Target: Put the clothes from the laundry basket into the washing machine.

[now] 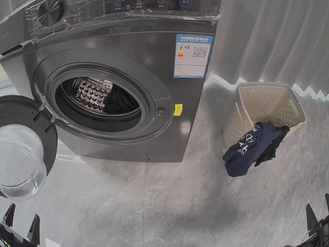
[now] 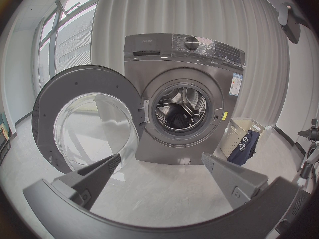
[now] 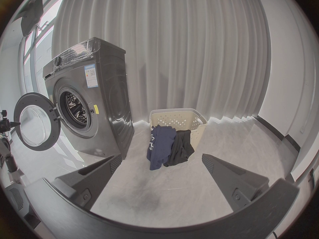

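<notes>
The grey washing machine (image 1: 137, 52) stands on the left with its round door (image 1: 24, 148) swung wide to its left. A dark garment (image 1: 120, 102) lies inside the drum. To the machine's right sits the beige laundry basket (image 1: 264, 103). A navy garment (image 1: 248, 148) with white print and a black garment (image 1: 274, 144) hang over its front rim down to the floor. My left gripper (image 1: 21, 218) is low at the near left, open and empty. My right gripper (image 1: 318, 208) is low at the near right, open and empty. Both are well back from the basket.
White curtains (image 1: 274, 31) hang behind the basket and machine. Grey tiled floor (image 1: 164, 196) lies open between me, the machine and the basket. The open door juts out over the floor near my left gripper. Windows (image 2: 66, 40) stand on the far left.
</notes>
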### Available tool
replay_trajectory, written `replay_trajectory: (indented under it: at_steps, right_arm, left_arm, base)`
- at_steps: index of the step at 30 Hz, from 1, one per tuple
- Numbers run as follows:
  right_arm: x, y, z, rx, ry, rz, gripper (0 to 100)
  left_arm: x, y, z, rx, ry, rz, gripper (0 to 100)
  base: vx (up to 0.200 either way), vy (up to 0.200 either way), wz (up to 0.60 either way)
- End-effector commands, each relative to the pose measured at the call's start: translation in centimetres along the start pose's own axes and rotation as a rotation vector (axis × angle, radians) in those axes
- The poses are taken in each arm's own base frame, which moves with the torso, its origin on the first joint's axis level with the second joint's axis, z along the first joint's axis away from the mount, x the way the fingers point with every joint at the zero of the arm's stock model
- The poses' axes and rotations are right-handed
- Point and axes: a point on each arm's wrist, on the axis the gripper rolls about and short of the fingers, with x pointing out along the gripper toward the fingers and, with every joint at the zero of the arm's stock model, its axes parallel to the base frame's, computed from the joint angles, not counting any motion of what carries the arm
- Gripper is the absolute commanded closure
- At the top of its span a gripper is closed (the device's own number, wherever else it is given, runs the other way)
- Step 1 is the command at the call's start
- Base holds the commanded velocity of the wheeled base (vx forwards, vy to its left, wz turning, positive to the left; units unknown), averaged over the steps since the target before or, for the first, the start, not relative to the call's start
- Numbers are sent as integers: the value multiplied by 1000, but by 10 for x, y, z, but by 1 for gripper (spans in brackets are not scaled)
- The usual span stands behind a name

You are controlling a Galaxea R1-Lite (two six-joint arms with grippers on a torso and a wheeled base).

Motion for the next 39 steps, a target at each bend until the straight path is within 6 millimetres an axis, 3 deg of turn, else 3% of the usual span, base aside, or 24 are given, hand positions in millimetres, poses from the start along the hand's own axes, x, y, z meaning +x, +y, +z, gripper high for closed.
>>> replay_trajectory:
  at_steps: [1,13,19,39]
  right_arm:
    - [1,0,-5,-1,17,1,0]
    - [1,0,-5,-1,17,1,0]
    - [1,0,-5,-1,17,1,0]
    - [1,0,-5,-1,17,-1,0]
  left_arm:
    - [0,0,-5,-1,3,-1,0]
    - [0,0,-5,-1,3,-1,0]
    - [0,0,-5,-1,3,0,0]
    - [0,0,-5,-3,3,-1,0]
  base:
    - [0,-200,0]
    - [0,-200,0]
    - [0,0,0]
    - [0,-180,0]
